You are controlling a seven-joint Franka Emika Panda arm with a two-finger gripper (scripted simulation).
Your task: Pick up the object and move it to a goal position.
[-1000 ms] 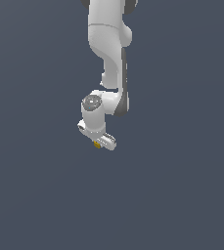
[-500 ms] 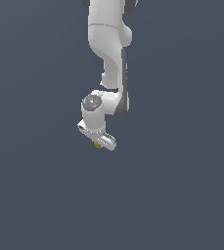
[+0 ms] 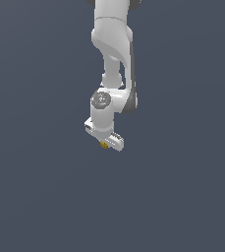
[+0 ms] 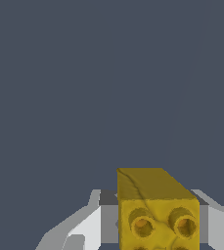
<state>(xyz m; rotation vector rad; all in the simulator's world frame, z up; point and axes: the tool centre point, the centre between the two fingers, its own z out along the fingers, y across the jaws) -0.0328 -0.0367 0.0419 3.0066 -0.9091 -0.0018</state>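
Cube (image 4: 157,215) clamped between the jaws of the gripper (image 3: 104,142), held aloft. Keep squeeze steady, move slow to goal; goal marker not visible.

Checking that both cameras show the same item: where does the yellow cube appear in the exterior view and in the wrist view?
Exterior view: the yellow cube is a tiny speck just under the white gripper, near the picture's middle.
Wrist view: the yellow cube fills the lower right, close up, showing two round sockets on its near face.
Shared landmark: the white fingers flanking the cube.
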